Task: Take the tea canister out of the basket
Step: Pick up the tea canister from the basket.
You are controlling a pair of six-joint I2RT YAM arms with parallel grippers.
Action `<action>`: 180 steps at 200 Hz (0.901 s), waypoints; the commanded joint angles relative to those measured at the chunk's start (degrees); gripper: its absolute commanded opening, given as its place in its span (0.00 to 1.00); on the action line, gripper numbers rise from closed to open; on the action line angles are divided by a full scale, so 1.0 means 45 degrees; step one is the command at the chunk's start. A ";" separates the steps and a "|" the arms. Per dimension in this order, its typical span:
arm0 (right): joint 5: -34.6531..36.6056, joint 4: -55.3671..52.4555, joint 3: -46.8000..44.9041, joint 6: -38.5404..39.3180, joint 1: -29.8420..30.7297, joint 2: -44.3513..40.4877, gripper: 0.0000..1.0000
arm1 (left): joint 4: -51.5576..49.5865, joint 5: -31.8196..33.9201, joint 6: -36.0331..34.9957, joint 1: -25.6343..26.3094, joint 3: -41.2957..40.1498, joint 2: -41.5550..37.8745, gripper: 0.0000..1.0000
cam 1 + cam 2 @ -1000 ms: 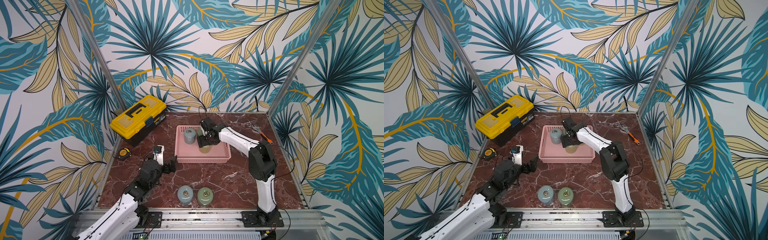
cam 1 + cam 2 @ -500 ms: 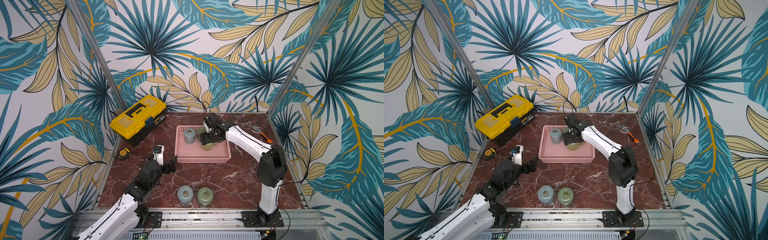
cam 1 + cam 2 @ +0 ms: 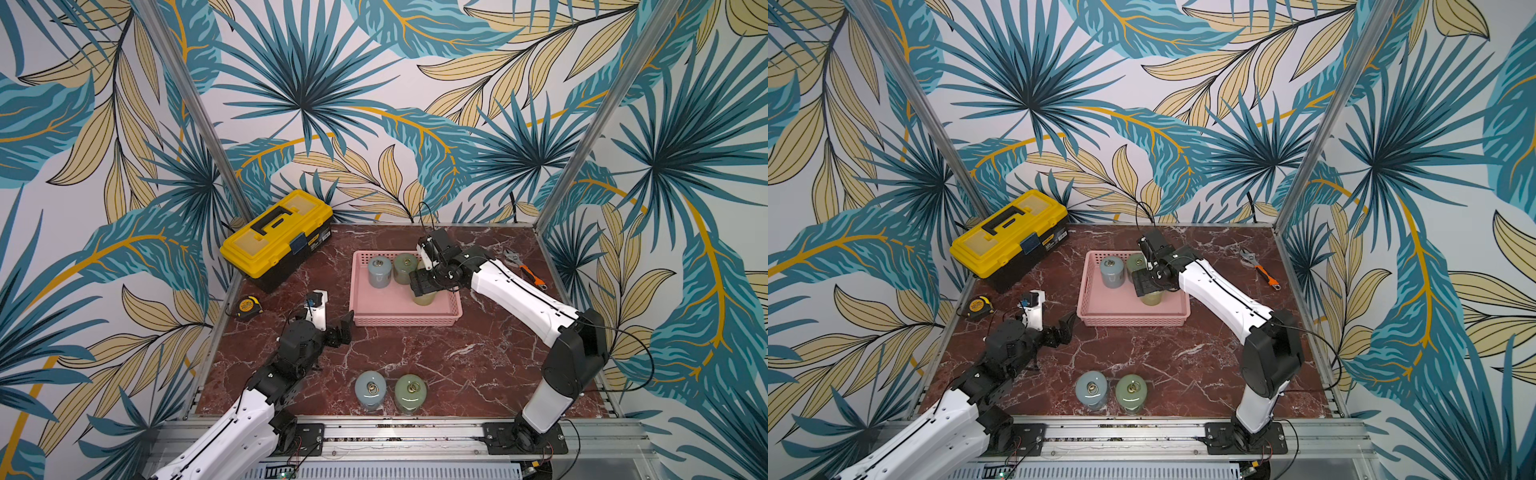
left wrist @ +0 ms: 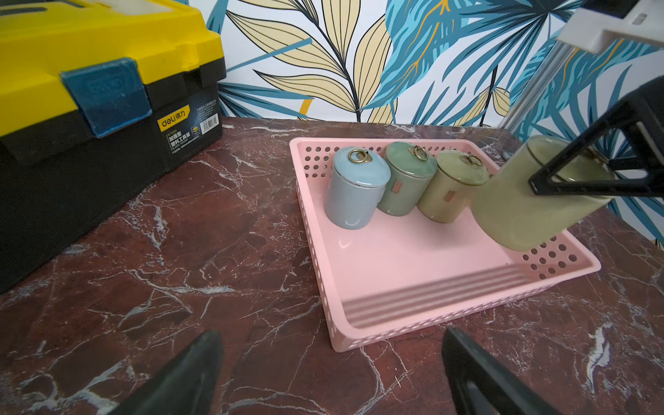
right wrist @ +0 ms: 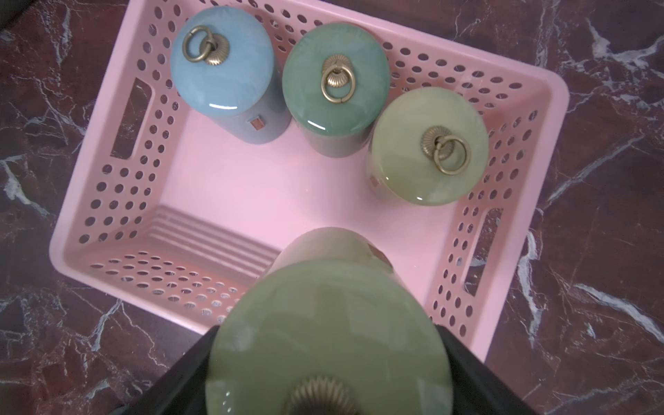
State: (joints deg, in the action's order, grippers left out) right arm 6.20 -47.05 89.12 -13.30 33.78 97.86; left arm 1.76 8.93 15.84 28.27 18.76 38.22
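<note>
The pink basket [image 3: 405,321] [image 4: 395,332] sits mid-table. My right gripper [image 3: 428,282] [image 5: 328,359] is shut on a yellow-green tea canister [image 3: 424,298] [image 5: 323,323]. The canister [image 4: 531,201] hangs tilted, clear of the basket's floor, over its near right part. Along the far wall of the basket [image 5: 118,201] stand a blue canister [image 5: 221,68], a green one [image 5: 336,82] and a yellow-green one [image 5: 427,147]. My left gripper [image 3: 340,328] [image 4: 330,359] stands open and holds nothing, just off the basket's front left corner.
A yellow toolbox [image 3: 276,237] stands at the back left, with a tape measure [image 3: 248,306] in front of it. A wrench [image 3: 521,268] lies at the back right. A blue canister [image 3: 370,388] and a green canister [image 3: 410,392] stand near the front edge.
My right arm has raised the yellow-green canister off the basket's floor and carried it a little to the right. The left arm has stayed still.
</note>
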 commanded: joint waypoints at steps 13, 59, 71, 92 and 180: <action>0.0395 0.0162 -0.1031 -0.0307 0.0327 -0.1656 0.54 | 0.0254 -0.0030 -0.0179 -0.0066 -0.0527 -0.0421 1.00; 0.0692 0.0081 -0.2668 -0.0827 0.0886 -0.3353 0.54 | 0.0254 -0.0075 -0.0187 -0.0056 -0.0576 -0.0524 1.00; 0.0828 0.0001 -0.3076 -0.0995 0.1091 -0.3782 0.54 | 0.0274 -0.0058 -0.0182 -0.0071 -0.0593 -0.0524 1.00; 0.1032 -0.0130 -0.3850 -0.1311 0.1459 -0.4476 0.54 | 0.0291 -0.0040 -0.0185 -0.0066 -0.0596 -0.0519 1.00; 0.1953 -0.0789 -0.6345 -0.3150 0.3391 -0.7004 0.54 | 0.0283 0.0088 -0.0208 -0.0072 -0.0618 -0.0524 1.00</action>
State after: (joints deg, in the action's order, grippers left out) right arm 12.45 -51.35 62.48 -23.33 46.50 69.04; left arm 1.96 8.99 15.84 28.27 18.02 36.51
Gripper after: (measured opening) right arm 0.867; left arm 0.999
